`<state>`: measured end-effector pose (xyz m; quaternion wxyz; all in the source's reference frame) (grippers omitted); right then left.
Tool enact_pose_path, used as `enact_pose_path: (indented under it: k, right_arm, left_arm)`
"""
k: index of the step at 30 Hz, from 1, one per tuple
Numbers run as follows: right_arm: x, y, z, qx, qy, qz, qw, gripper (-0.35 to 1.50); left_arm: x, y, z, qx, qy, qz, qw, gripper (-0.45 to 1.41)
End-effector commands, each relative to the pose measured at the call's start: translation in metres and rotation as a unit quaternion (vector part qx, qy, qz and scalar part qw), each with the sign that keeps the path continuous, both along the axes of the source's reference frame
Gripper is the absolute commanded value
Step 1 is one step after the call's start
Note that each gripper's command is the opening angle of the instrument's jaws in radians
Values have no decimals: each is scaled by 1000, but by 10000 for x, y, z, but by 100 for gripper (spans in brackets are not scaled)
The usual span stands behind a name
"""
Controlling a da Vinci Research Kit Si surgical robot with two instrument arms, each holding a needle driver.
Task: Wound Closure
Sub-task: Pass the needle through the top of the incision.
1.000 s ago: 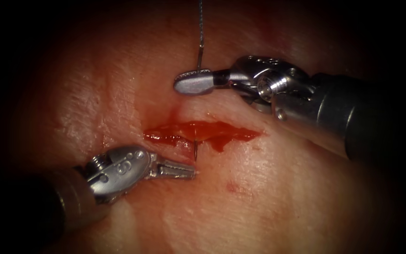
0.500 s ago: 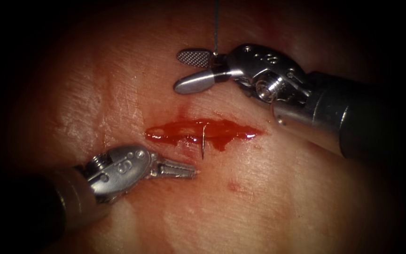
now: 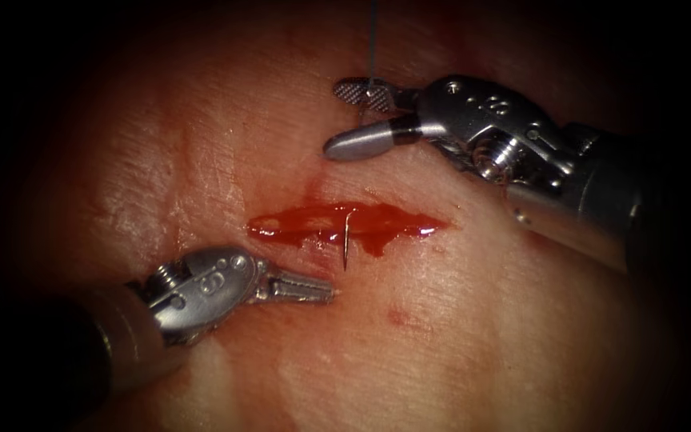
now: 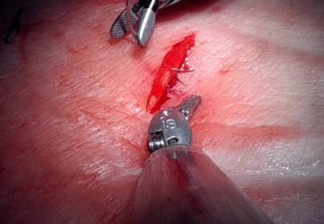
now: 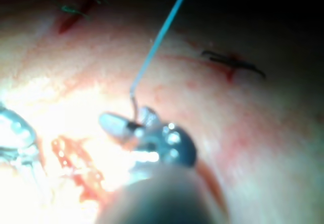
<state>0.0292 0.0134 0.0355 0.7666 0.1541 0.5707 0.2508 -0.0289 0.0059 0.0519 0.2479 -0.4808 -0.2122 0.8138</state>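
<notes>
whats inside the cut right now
Red fluid and part of the needle, its tip poking out of the tissue. The middle of the needle is buried.

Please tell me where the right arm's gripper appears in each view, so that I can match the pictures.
Endoscope view: the right gripper is above the cut, open and holding nothing, with the thread at its upper jaw.
Left wrist view: the right gripper is beyond the cut, opposite the shut, empty left gripper.
Right wrist view: the right gripper is beside the cut.
Shared landmark: the cut, with the needle in the tissue.
</notes>
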Motion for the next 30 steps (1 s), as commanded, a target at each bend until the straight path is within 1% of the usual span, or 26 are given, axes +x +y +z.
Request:
enact_pose_path:
  k: [1, 2, 3, 4, 5, 6, 10, 13, 16, 18, 19, 20, 21, 22, 23, 24, 25, 27, 30]
  right_arm:
    - [1, 9, 2, -3, -1, 2, 1000, 121]
    - [-3, 10, 1, -8, -6, 7, 1000, 111]
    - [-3, 10, 1, -8, -6, 7, 1000, 111]
    - [-4, 10, 1, -10, -7, 7, 1000, 98]
    - [-5, 11, 0, -26, -1, 3, 1000, 64]
    - [-4, 12, 1, -27, 1, 8, 1000, 62]
    - [0, 17, 4, -29, 6, 16, 999, 71]
    - [4, 20, 8, -29, 4, 19, 999, 84]
    - [6, 19, 8, -30, 4, 19, 999, 88]
    - [6, 19, 7, -29, 5, 18, 999, 88]
    - [7, 18, 7, -29, 6, 17, 999, 84]
    - [6, 18, 6, -28, 9, 13, 999, 62]
    - [6, 18, 6, -28, 9, 13, 999, 62]
    - [6, 18, 5, -28, 10, 12, 1000, 42]
    - [6, 18, 4, -27, 13, 8, 1000, 12]
    - [5, 18, 3, -26, 14, 7, 1000, -23]
    - [5, 18, 2, -25, 20, 5, 999, -35]
    - [4, 19, 1, -24, 25, 1, 999, -35]
    - [4, 19, 1, 11, 33, 5, 999, -35]
  left_arm:
    - [-4, 3, 6, -1, -1, 0, 1000, -45]
    - [-5, 3, 7, -2, -1, 0, 1000, -45]
    - [-5, 3, 7, -2, -1, 0, 1000, -45]
    - [-5, 3, 7, -2, -1, 0, 1000, -45]
    - [-5, 3, 7, -2, -1, 0, 1000, -45]
    - [-5, 3, 7, -2, -1, 0, 1000, -45]
    - [-5, 2, 7, -2, -1, 0, 1000, -45]
    - [-4, 2, 7, -2, -1, 0, 1000, -45]
    - [-4, 2, 7, -2, -1, 0, 1000, -45]
    - [-4, 2, 7, -2, -1, 0, 1000, -45]
    - [-4, 2, 7, -2, -1, 0, 1000, -45]
    - [-4, 2, 7, -2, -1, 0, 1000, -45]
    - [-4, 2, 7, -2, -1, 0, 1000, -45]
    - [-4, 2, 7, -2, -1, 0, 1000, -45]
    - [-4, 2, 7, -2, -1, 0, 1000, -45]
    - [-4, 2, 7, -2, -1, 0, 1000, -45]
    - [-4, 2, 7, -2, -1, 0, 1000, -45]
    - [-4, 2, 7, -2, -1, 0, 1000, -45]
    - [-4, 2, 7, -2, -1, 0, 1000, -45]
